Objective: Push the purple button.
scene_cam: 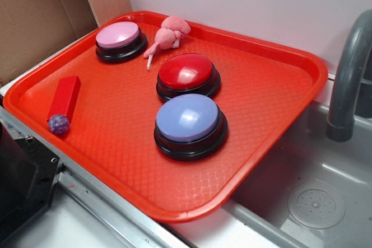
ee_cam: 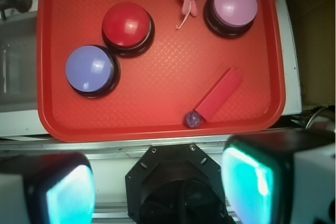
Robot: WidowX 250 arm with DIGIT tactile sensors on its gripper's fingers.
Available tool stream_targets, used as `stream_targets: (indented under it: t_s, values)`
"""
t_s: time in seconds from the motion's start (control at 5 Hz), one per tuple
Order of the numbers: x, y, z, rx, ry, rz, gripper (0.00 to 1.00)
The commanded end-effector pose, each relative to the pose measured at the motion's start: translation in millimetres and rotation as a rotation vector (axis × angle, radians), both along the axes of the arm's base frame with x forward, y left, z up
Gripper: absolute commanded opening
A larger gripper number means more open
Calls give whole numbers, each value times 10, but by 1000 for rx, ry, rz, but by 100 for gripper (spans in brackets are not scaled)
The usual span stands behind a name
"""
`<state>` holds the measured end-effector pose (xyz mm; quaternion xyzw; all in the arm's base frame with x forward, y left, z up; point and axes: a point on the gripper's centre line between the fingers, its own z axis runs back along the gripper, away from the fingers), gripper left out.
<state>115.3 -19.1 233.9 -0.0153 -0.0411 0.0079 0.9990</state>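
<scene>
The purple button (scene_cam: 189,119) has a lavender dome on a black base and sits in the front middle of the red tray (scene_cam: 273,91). In the wrist view the purple button (ee_cam: 90,69) is at the tray's (ee_cam: 157,124) left side. My gripper (ee_cam: 160,190) is high above the robot base, off the tray's near edge, far from the button. Its two teal-padded fingers (ee_cam: 252,187) stand wide apart with nothing between them. The gripper does not show in the exterior view.
A red button (scene_cam: 187,75) and a pink button (scene_cam: 119,39) also sit on the tray, with a pink plush toy (scene_cam: 168,36) and a red block with a purple ball (scene_cam: 63,104). A grey sink and faucet (scene_cam: 349,79) lie to the right.
</scene>
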Motion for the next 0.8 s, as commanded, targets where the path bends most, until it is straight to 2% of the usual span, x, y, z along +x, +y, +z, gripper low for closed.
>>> stream_targets:
  t_s: [0.0, 0.2, 0.4, 0.6]
  values:
    - [0, 0, 0, 0, 0, 0, 100]
    - [413, -491, -433, 88, -42, -248, 100]
    - [576, -747, -844, 222, -95, -397, 100]
    - [659, -845, -1151, 237, -57, -438, 100]
